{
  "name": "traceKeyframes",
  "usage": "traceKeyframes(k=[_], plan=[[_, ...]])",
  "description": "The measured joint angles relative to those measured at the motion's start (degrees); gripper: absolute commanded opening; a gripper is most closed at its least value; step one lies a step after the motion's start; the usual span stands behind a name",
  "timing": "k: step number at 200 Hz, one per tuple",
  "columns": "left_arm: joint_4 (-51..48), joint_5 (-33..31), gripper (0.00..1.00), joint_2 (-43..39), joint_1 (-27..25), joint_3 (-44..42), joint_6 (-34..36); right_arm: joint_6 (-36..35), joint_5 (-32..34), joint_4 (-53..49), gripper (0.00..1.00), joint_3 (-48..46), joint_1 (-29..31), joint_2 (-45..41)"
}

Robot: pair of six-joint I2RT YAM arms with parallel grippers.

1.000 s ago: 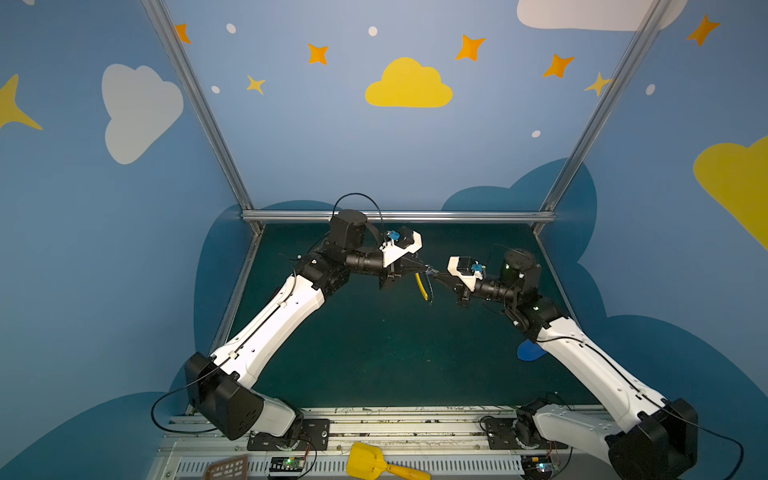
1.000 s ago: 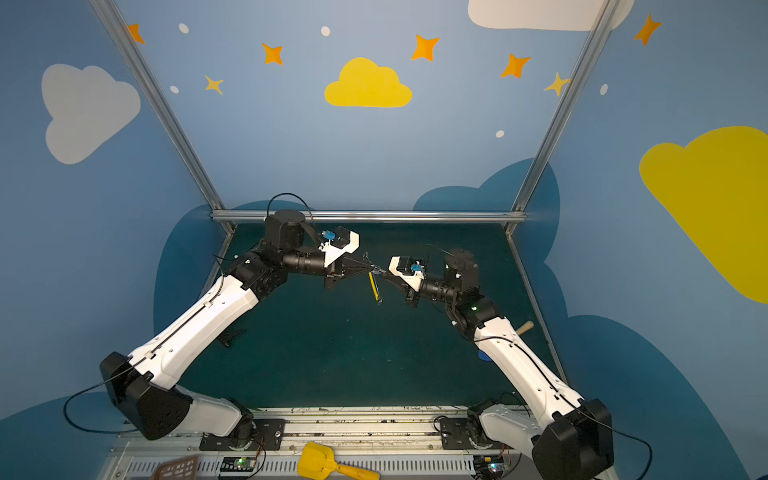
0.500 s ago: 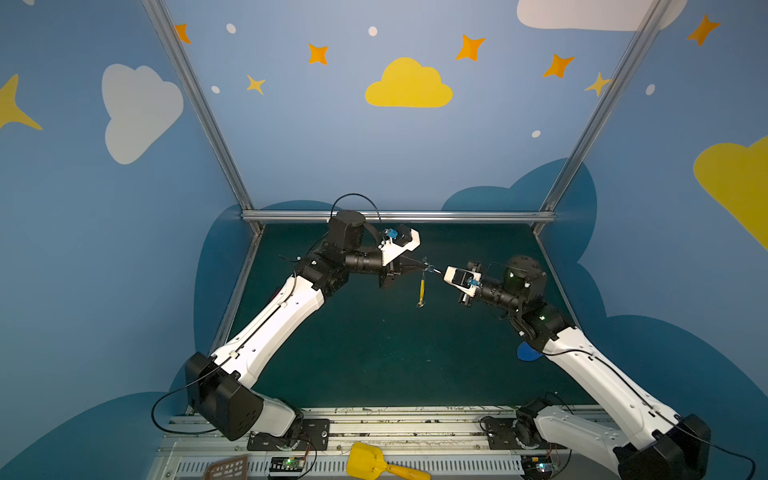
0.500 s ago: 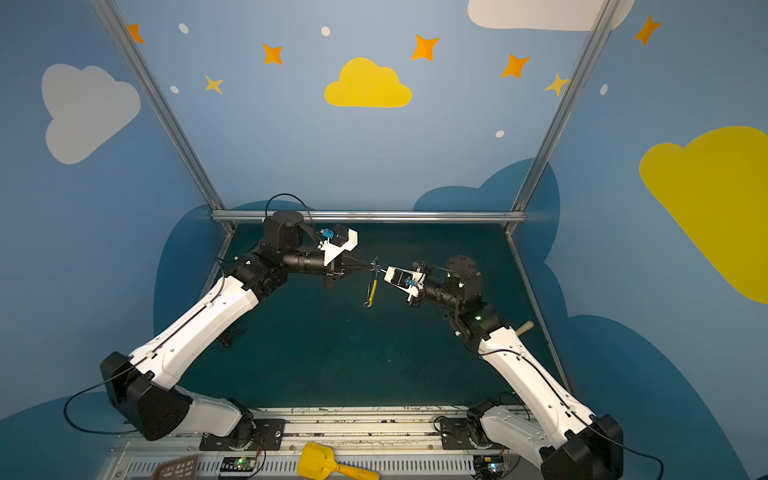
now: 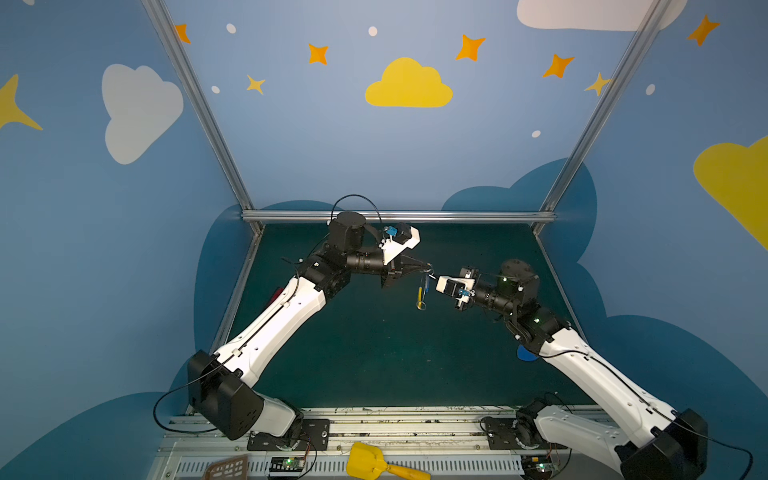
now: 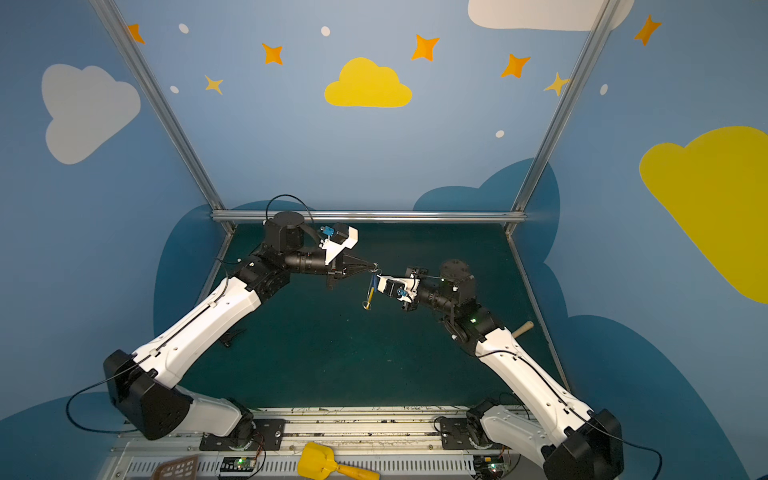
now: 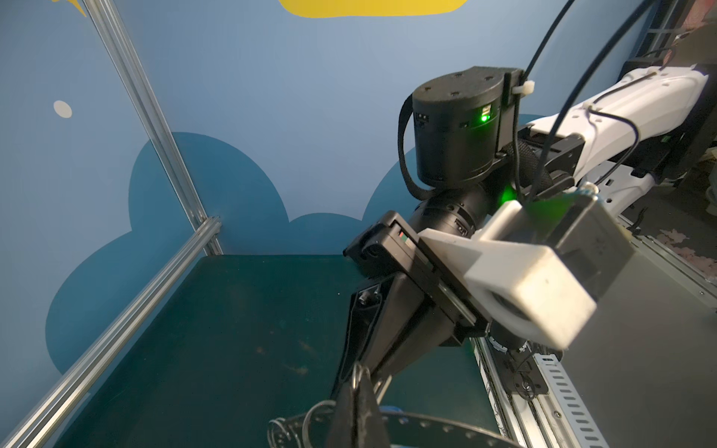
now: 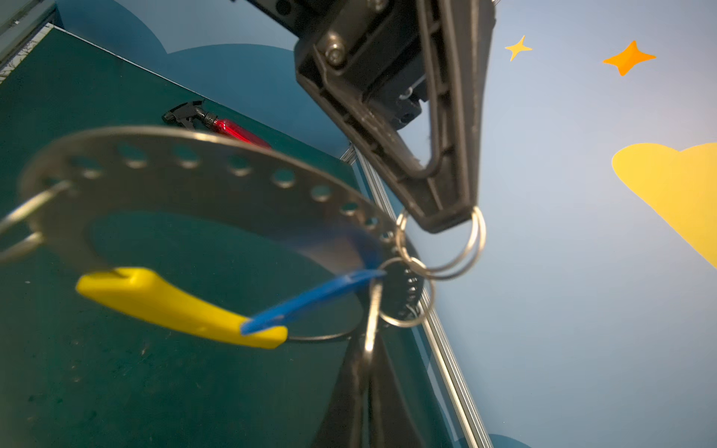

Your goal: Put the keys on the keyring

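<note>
Left gripper (image 8: 446, 221) clamped shut on split loop (image 8: 471, 248) of grey perforated metal hoop keyring (image 8: 194, 170) with yellow arc. The hoop hangs mid-air between the grippers, swung steeper than a second ago. Blue-tagged silver key (image 8: 310, 298) dangles at its rim. Right gripper (image 8: 362, 366) has rolled over; can't tell its jaw gap.

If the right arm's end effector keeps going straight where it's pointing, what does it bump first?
The right end effector would most likely meet the keys first, dangling at its tip by the keyring; just beyond is the left end effector, pinching the keyring's small loop. Depth is unclear.
</note>
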Motion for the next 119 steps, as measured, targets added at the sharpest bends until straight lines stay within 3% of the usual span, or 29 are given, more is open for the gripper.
traceKeyframes(k=[22,62,119], plan=[[0.5,-0.2,0.03,0.2,0.0,0.0,0.1,1.3,2.7,-1.2,0.31,0.0,0.0,-0.4],[0.4,-0.4,0.03,0.3,0.0,0.0,0.6,4.4,5.4,-4.3,0.32,0.0,-4.7,-3.5],[-1.8,-0.5,0.03,1.6,-0.4,1.4,2.9,10.4,-6.8,-8.0,0.29,6.1,-9.1,-3.4]])
